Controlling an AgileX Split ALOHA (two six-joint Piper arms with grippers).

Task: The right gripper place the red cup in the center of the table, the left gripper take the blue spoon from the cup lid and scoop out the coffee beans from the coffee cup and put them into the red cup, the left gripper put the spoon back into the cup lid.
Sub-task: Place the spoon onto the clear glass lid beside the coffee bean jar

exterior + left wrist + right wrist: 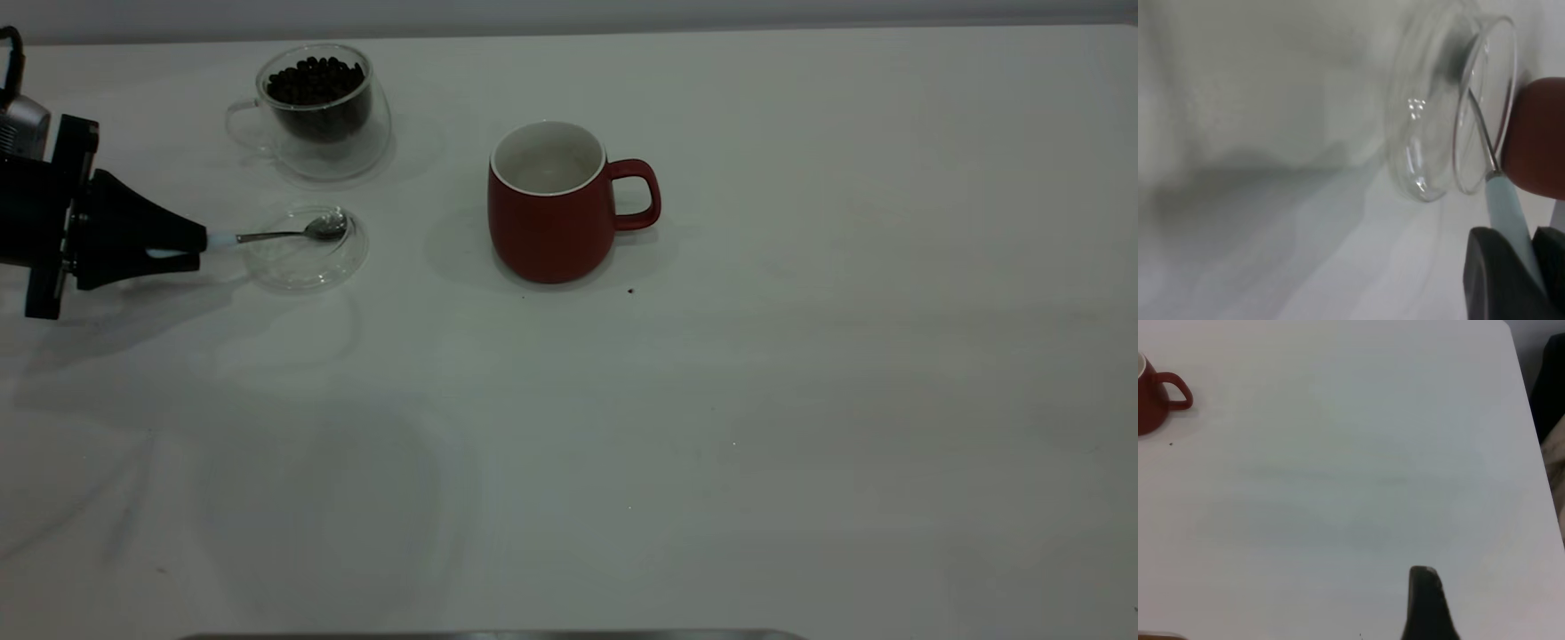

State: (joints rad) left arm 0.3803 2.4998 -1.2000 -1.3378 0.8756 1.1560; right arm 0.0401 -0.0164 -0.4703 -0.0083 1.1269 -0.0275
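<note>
The red cup point(547, 213) stands upright near the table's middle, its handle pointing right; it looks empty. It also shows in the right wrist view point(1148, 400) and the left wrist view point(1538, 140). A glass coffee cup point(316, 111) with dark beans stands at the back left. In front of it lies the clear glass cup lid point(307, 258). The blue spoon point(293, 234) has its metal bowl resting in the lid. My left gripper point(191, 247) is low over the table just left of the lid, shut on the spoon's pale blue handle point(1508, 213). My right gripper point(1425, 600) is outside the exterior view.
One stray coffee bean point(630, 290) lies on the white table point(800, 400) just right of the red cup's base. A dark object point(1551, 387) stands beyond the table's edge in the right wrist view.
</note>
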